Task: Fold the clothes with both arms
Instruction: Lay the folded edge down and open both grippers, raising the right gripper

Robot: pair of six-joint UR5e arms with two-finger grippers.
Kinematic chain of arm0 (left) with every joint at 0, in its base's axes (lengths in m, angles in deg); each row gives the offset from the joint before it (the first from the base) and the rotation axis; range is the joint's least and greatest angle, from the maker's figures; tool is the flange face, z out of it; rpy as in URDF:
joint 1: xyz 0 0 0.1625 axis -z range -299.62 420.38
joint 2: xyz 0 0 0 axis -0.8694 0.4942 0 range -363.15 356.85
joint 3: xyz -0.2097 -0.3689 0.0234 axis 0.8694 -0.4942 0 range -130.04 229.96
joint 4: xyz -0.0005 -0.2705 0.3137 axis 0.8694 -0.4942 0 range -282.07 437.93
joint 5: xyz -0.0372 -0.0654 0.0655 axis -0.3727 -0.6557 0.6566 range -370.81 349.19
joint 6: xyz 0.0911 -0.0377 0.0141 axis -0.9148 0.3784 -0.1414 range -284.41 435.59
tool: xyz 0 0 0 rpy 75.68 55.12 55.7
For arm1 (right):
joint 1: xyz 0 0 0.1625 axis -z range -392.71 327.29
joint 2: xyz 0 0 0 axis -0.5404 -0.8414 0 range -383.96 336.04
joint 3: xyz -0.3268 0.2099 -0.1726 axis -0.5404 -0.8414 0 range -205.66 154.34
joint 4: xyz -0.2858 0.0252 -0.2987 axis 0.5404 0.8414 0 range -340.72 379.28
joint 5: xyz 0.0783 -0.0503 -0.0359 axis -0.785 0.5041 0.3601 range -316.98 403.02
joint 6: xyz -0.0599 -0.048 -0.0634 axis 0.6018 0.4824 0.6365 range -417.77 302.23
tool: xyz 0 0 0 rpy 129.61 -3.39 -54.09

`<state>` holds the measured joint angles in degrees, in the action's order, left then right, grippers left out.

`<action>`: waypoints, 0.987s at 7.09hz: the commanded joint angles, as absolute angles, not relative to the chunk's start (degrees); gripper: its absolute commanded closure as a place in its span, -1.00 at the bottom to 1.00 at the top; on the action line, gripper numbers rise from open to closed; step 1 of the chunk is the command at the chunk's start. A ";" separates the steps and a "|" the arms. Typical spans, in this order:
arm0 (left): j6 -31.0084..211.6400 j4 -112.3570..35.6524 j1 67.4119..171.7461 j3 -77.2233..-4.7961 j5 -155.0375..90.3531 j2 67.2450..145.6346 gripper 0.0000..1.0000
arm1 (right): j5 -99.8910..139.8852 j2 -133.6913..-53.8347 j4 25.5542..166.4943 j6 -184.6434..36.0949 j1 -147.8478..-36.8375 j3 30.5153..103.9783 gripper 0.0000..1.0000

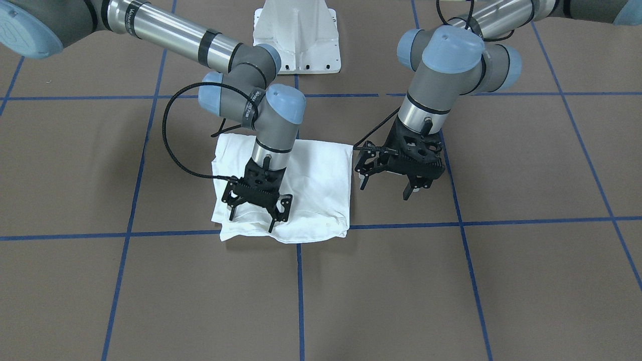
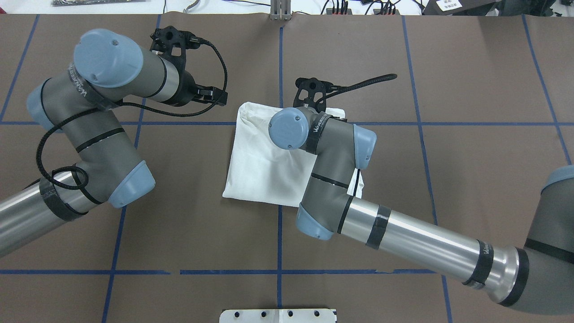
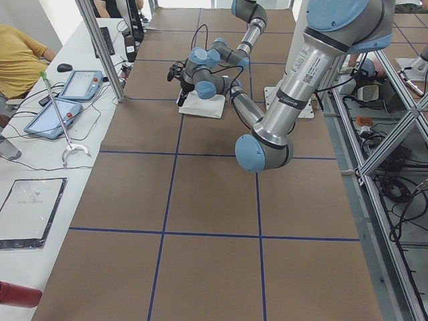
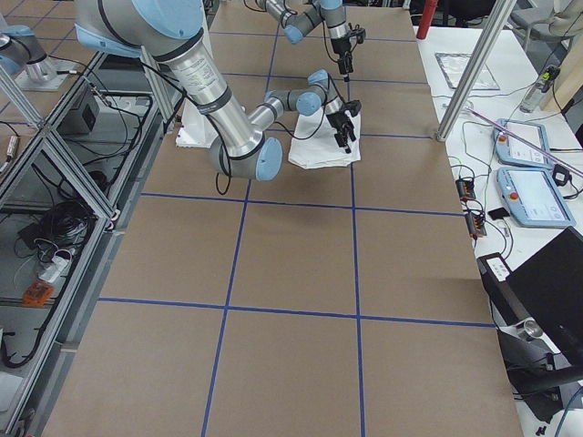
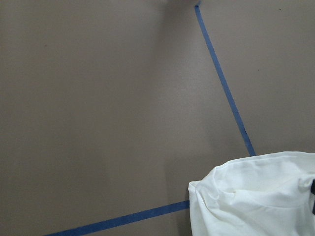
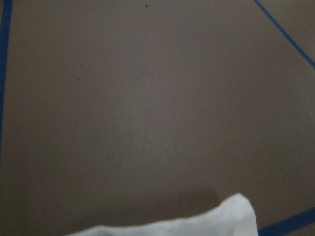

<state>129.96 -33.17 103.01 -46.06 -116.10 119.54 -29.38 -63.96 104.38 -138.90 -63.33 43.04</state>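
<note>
**Folded white shirt, both grippers spread and empty**

The T-shirt (image 1: 321, 175) lies folded into a thick rectangle on the brown table (image 1: 451, 301). The right gripper (image 1: 252, 221) hangs over the shirt's edge farthest from the robot, jaws apart, holding nothing. The left gripper (image 1: 385, 191) hangs just beside the shirt on the robot's left, also spread and empty. The cotton looks soft, light and limp, so pinching a corner through all layers seems best. No container shows.

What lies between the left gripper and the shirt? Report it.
Only a narrow strip of bare brown table, seen in the exterior front-facing view. The open left gripper hangs just beside the edge of the shirt.
</note>
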 commanded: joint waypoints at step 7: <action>141.41 -30.71 93.80 -37.06 -110.67 125.95 -1.00 | -52.52 -68.49 100.23 -120.79 -77.01 53.76 -1.00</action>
<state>140.39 -31.39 96.29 -38.72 -112.64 124.54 -51.52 -65.51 100.81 -121.53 -76.67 49.80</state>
